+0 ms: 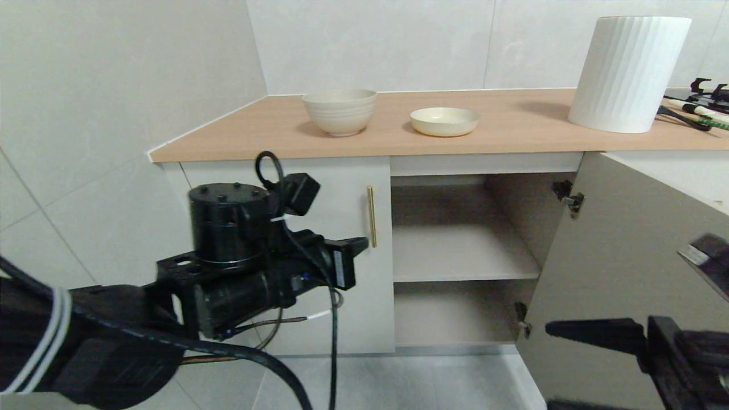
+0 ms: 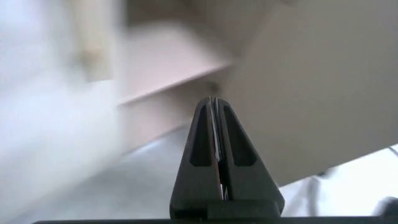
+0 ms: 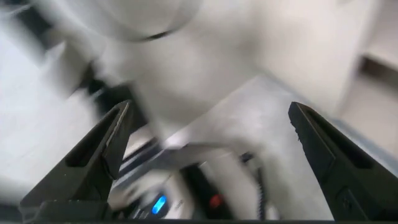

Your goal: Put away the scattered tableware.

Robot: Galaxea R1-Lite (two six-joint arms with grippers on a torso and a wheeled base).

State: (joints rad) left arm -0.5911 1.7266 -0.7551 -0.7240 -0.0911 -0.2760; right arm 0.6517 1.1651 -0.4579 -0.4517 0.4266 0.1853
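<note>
A beige ribbed bowl [image 1: 339,111] and a shallow cream dish [image 1: 445,121] stand apart on the wooden countertop [image 1: 512,122]. Below them the cabinet's right door [image 1: 615,273] is swung wide open, showing two bare shelves [image 1: 461,253]. My left gripper [image 1: 357,246] hangs low in front of the shut left door, near its gold handle [image 1: 371,216]; its fingers [image 2: 214,118] are pressed together with nothing between them. My right gripper [image 3: 211,130] is open and holds nothing; one dark finger [image 1: 592,332] lies low at the right, before the open door.
A tall white ribbed container [image 1: 629,71] stands on the counter's right part, with several utensils [image 1: 697,111] behind it at the far right edge. Tiled walls close off the left and back. Grey floor [image 1: 398,381] lies below the cabinet.
</note>
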